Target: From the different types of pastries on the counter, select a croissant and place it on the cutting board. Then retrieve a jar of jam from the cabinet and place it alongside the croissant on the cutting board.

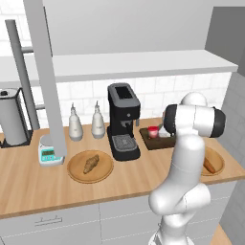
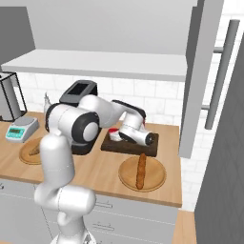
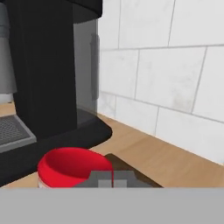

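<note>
1. Jam: one squat bright-red jar (image 1: 152, 131) with a pale band sits on the flat dark-brown wooden cutting board (image 2: 125, 146), beside the black coffee machine (image 1: 123, 120).
2. End effector (image 2: 113, 137) hangs low at the jar; whether it grips, I cannot tell.
3. Pastries: one lumpy golden-brown croissant (image 1: 91, 163) and one long brown stick (image 2: 140, 170), each on its own round light-wood plate (image 2: 155, 182) on the desk (image 1: 28, 184).
4. Bottles: two pale ones (image 1: 75, 125).

You see the croissant (image 1: 90, 163), small and golden-brown, lying on a round plate on the counter (image 1: 28, 184). The red jam jar (image 1: 152, 131) stands upright on the dark cutting board (image 2: 128, 147). A long brown stick pastry (image 2: 140, 170) lies on another plate.
</note>
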Controlling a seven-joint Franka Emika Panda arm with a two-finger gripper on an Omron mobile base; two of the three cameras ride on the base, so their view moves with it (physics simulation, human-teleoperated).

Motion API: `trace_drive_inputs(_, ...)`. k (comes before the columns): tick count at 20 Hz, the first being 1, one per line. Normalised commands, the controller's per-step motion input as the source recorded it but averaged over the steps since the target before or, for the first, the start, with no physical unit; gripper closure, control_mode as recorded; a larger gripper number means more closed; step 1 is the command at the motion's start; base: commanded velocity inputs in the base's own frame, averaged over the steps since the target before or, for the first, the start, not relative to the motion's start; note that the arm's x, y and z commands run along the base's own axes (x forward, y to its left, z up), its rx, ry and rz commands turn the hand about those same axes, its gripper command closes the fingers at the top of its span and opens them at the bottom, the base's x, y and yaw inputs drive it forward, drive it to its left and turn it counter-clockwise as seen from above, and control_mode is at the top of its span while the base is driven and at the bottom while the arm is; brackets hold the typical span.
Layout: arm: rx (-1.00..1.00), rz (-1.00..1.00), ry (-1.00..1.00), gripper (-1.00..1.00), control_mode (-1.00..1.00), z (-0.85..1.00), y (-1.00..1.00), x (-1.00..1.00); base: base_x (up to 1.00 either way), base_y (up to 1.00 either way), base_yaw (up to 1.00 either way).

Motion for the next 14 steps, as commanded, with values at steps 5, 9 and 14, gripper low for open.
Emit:
trace_drive_inputs(5,0.0,0.0,0.0,1.0,-1.0,-0.01,0.0,0.0,0.0,0.0,0.0)
trace_drive_inputs(9,0.0,0.0,-0.02,-1.0,-1.0,-0.03,0.07,-0.03,0.0,0.0,0.0)
trace_drive_inputs(14,0.0,-0.01,-0.01,-1.0,-1.0,0.0,-0.05,-0.24,0.0,0.0,0.0)
